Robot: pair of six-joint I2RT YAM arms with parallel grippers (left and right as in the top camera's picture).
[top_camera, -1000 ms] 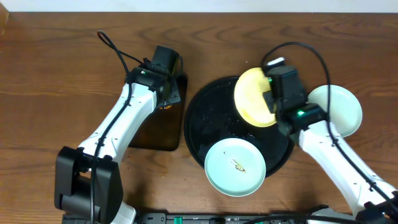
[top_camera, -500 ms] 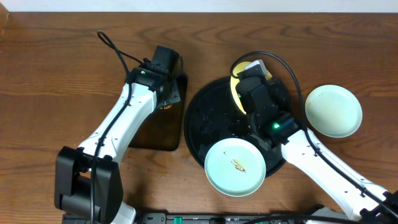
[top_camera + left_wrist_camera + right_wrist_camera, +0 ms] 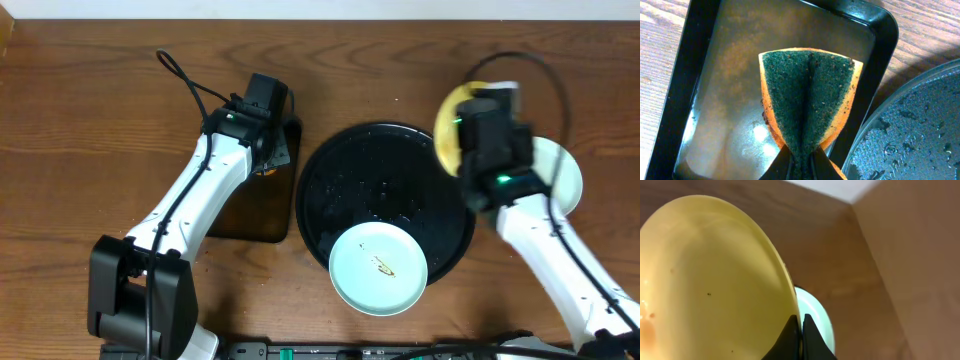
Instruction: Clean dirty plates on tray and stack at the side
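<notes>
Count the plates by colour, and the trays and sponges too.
Pale yellow plate: 1
Mint plates: 2
Round black tray: 1
Rectangular tray: 1
Sponge: 1
Total: 6

The right gripper has swung the yellow plate off the black tray. It now moves towards the mint plate.
</notes>
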